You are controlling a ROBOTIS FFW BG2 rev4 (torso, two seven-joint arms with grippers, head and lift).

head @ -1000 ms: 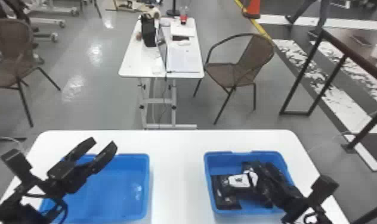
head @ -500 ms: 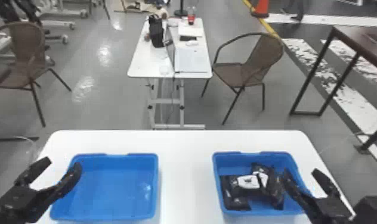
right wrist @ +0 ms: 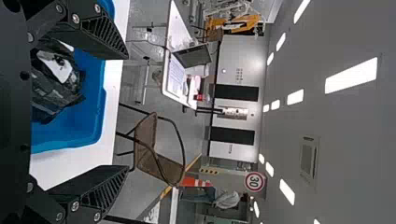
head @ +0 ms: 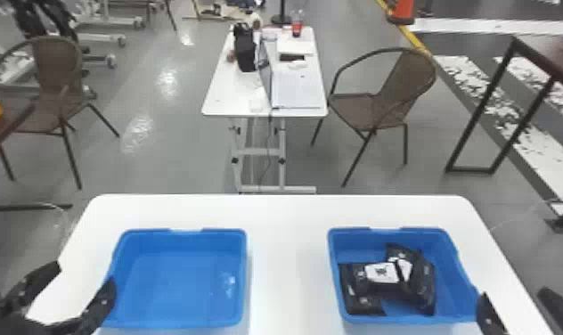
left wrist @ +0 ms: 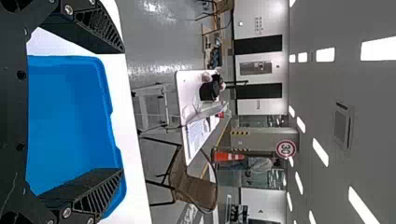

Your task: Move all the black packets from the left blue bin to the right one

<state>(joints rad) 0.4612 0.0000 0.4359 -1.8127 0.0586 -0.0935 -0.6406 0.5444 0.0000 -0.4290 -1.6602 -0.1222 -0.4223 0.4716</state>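
Left claw [head: 85,275] spread, by left bin's [head: 178,276] outer side. Right claw [head: 512,294] spread too, by right bin's [head: 410,320] outer near corner. Black packets [head: 361,300] bunched in right bin, overlapping, white labels showing. Bins apart on white desk [head: 289,214].

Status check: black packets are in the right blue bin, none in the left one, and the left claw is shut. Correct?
Not quite: the left claw is open, its fingers well apart in the left wrist view. The rest holds: black packets in the right blue bin, none in the left blue bin.
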